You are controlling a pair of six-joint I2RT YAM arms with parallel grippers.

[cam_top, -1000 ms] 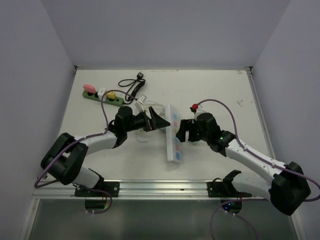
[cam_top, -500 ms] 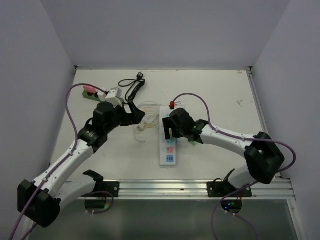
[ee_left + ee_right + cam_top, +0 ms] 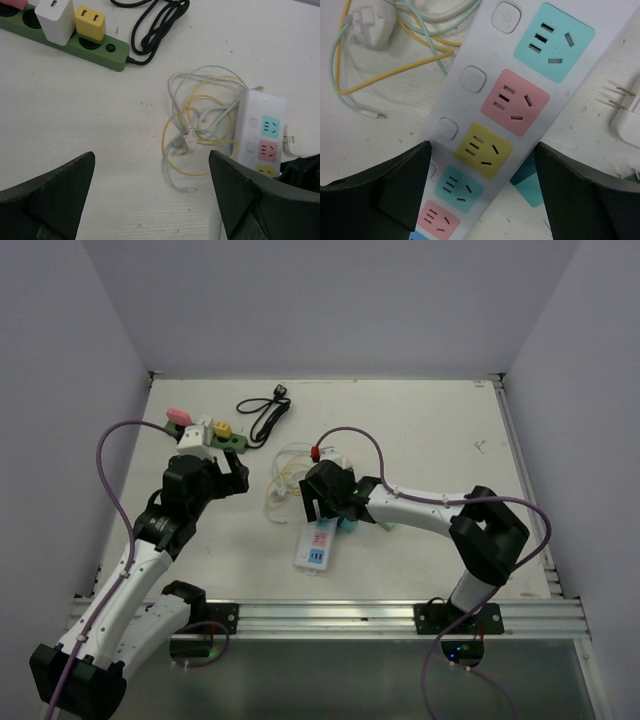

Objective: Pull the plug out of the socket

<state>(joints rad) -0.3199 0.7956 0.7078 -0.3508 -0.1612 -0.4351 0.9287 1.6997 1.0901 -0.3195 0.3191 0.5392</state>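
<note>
The plug [image 3: 627,120] lies loose on the table [image 3: 440,430], prongs bare, at the 3 o'clock side of the white power strip [image 3: 470,80]. Every coloured socket visible in the right wrist view is empty, so the pull looks done. In the past second the right arm has shifted a little toward 9 o'clock near the middle of the table, and the strip has slid and turned toward 6 o'clock. The right gripper [image 3: 482,145] now hangs over the strip, its fingers apart and clamped on the strip's sides. The left gripper [image 3: 151,157] has drawn back toward 10 o'clock, fingers wide and empty, near the green power strip [image 3: 232,443]. A tangle of thin cables [image 3: 200,120] sits between the two grippers. The strip's near end lies close to the rail [image 3: 330,612] at 6 o'clock, leaving little room there. The open stretch from 1 to 3 o'clock looks the easiest way out, while the black cord [image 3: 262,412] crowds 11 o'clock.
</note>
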